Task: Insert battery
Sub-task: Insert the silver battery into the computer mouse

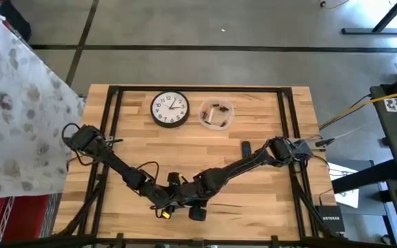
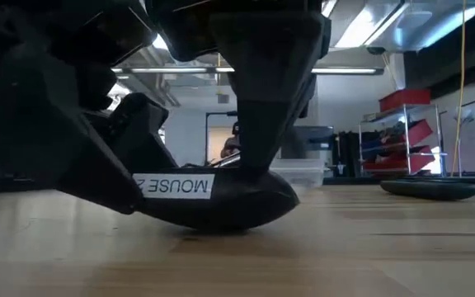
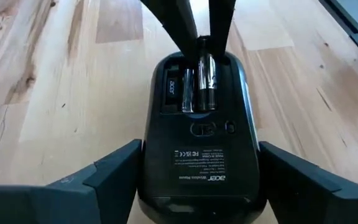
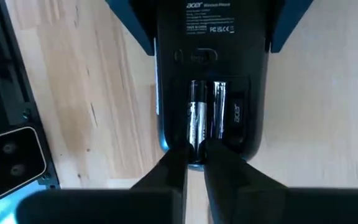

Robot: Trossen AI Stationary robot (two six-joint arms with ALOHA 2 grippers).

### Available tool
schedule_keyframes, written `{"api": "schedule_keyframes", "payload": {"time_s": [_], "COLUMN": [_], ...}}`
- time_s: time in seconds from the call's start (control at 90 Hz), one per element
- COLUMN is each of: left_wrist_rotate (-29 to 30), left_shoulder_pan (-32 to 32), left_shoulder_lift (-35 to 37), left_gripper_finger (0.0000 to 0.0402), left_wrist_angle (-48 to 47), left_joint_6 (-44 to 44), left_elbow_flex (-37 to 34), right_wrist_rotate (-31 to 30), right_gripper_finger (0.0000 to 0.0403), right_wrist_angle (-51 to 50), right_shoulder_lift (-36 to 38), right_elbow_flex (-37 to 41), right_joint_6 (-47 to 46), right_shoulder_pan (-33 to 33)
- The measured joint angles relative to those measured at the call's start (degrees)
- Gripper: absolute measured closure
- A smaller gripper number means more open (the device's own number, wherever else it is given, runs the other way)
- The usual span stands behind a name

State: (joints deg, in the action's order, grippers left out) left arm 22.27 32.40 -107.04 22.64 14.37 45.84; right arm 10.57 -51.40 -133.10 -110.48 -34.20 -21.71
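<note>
My two arms meet low over the near edge of the table point(image 1: 267, 179). Between them the black mouse point(image 3: 199, 155) lies belly up on the wood, its battery bay uncovered.

My left claw point(image 3: 197, 177) stands apart, one finger on each flank of the mouse near the end with the printed label; I cannot tell whether the fingers point(image 3: 107, 177) actually press the shell or only bracket it. From the level view the mouse's rounded back rests on the table, with a white sticker reading "MOUSE 2" point(image 2: 174, 186) on its side.

My right claw point(image 4: 194, 163) comes in from the opposite end, at the bay. Its two narrow fingertips point(image 4: 173, 168) are drawn close together on the end of a battery point(image 4: 194, 121), which lies lengthwise in the slot nearest the mouse's middle. A second battery point(image 4: 219, 112) lies beside it in the same bay, touching or nearly so.

Farther back on the table sit a round wall clock point(image 1: 169, 109) and, just beside it, a clear bowl point(image 1: 216, 114) holding small parts. A small dark object point(image 1: 245, 147) lies near my right arm.
</note>
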Motion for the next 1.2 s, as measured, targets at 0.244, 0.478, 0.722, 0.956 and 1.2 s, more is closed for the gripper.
{"api": "schedule_keyframes", "payload": {"time_s": [0.244, 0.478, 0.722, 0.956, 1.2], "left_wrist_rotate": [1.02, 0.99, 1.89, 1.78, 1.33], "left_shoulder_pan": [0.04, 0.04, 0.11, 0.0, 0.02], "left_shoulder_lift": [0.0, 0.0, 0.0, 0.0, 0.0], "left_gripper_finger": [0.0127, 0.0127, 0.0127, 0.0127, 0.0127], "left_wrist_angle": [-0.1, -0.51, -1.17, -1.1, -0.81], "left_joint_6": [0.26, 0.11, -0.57, -1.04, -0.89], "left_elbow_flex": [-0.09, -0.07, 0.09, 0.15, 0.16], "right_wrist_rotate": [-1.28, -0.43, 0.62, -0.53, 0.41], "right_gripper_finger": [0.0317, 0.0308, 0.0319, 0.0355, 0.037], "right_wrist_angle": [0.75, 0.06, -1.52, -2.55, -3.4], "right_shoulder_lift": [-0.22, -0.22, -0.34, -0.35, 0.01], "right_elbow_flex": [-0.17, -0.28, -2.06, -2.29, -2.31], "right_joint_6": [0.41, 0.4, -0.25, -0.48, -1.16], "right_shoulder_pan": [-0.09, -0.08, -0.66, -1.09, -1.08]}}
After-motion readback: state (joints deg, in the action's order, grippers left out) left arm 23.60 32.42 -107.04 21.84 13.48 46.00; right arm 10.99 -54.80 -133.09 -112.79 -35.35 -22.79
